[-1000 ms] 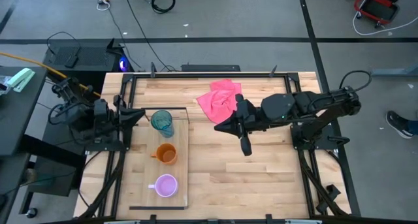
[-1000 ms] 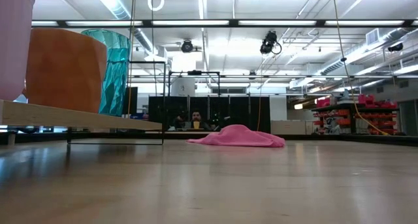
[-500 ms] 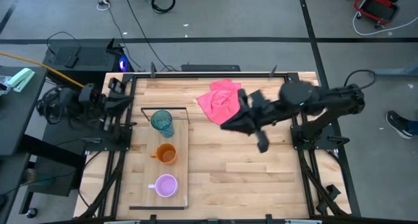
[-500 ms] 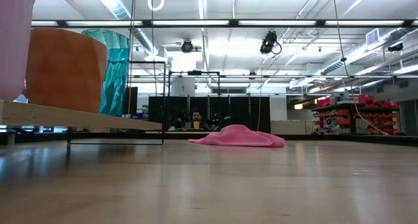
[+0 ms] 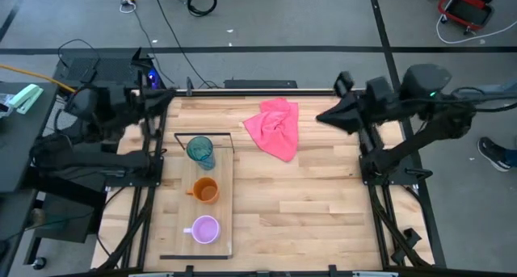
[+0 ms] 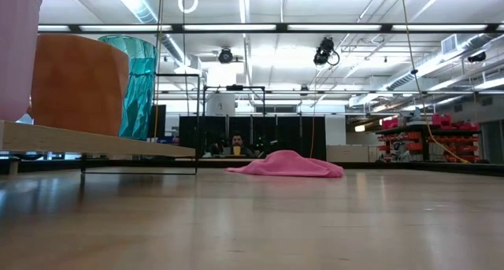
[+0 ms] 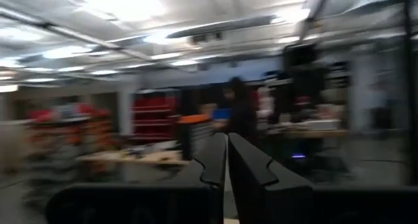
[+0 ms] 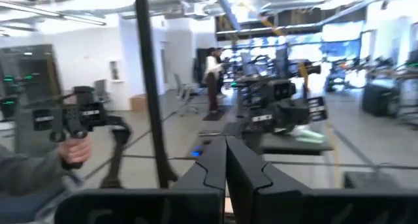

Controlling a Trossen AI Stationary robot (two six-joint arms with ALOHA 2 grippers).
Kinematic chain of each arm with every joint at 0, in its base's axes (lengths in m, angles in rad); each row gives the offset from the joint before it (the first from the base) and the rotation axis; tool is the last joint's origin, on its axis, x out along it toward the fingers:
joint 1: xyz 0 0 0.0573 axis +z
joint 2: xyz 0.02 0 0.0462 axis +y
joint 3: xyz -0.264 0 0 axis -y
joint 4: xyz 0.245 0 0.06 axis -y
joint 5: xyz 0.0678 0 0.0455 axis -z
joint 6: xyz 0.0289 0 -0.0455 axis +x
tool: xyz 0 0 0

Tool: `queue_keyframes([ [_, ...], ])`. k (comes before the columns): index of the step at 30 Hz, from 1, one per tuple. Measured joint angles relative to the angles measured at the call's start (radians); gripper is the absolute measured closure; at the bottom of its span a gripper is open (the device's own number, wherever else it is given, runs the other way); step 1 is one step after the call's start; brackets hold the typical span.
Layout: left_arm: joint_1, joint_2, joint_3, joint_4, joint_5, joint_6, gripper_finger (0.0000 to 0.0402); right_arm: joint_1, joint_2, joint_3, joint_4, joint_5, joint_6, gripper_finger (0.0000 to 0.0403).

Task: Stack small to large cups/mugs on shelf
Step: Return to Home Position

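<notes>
Three cups stand in a row on the light-wood shelf board (image 5: 179, 208) at the table's left: the teal tumbler (image 5: 200, 152) at the far end inside the black wire frame, the orange mug (image 5: 206, 190) in the middle, the lilac mug (image 5: 204, 229) nearest. In the low view they show at the left: lilac (image 6: 16, 49), orange (image 6: 79, 81), teal (image 6: 143, 85). My left gripper (image 5: 161, 103) is raised at the table's far left corner, shut and empty (image 7: 226, 138). My right gripper (image 5: 323, 117) is raised at the far right, shut and empty (image 8: 225, 140).
A crumpled pink cloth (image 5: 275, 125) lies at the table's far middle and also shows in the low view (image 6: 287, 164). A person's hand (image 8: 72, 149) with a controller shows beyond the table in the right wrist view. Bare wood lies to the right of the shelf board.
My right gripper has risen from over the table's middle and drawn back toward the far right corner. My left gripper has risen and drawn back toward the far left corner, away from the teal tumbler. The three cups and the cloth have stayed in place.
</notes>
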State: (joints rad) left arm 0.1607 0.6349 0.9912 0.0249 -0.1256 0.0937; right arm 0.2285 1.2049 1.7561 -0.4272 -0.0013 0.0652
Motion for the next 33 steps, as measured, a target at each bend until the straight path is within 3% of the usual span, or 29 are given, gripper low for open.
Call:
queue_keyframes([
  [10,0.515,0.046,-0.005,-0.032,0.014,-0.127,0.0366,-0.180,-0.149,0.000,-0.154,-0.001,-0.069,0.0390],
  [17,0.753,0.073,-0.005,-0.055,0.052,-0.187,0.0373,-0.279,-0.293,-0.041,-0.205,0.000,-0.117,0.0389],
  [25,0.842,0.075,-0.006,-0.084,0.071,-0.193,0.0374,-0.326,-0.567,-0.353,-0.030,0.040,-0.107,0.0387],
  [33,0.842,0.057,-0.006,-0.173,0.078,-0.144,0.0366,-0.325,-0.825,-0.662,0.050,0.233,0.007,0.0387],
])
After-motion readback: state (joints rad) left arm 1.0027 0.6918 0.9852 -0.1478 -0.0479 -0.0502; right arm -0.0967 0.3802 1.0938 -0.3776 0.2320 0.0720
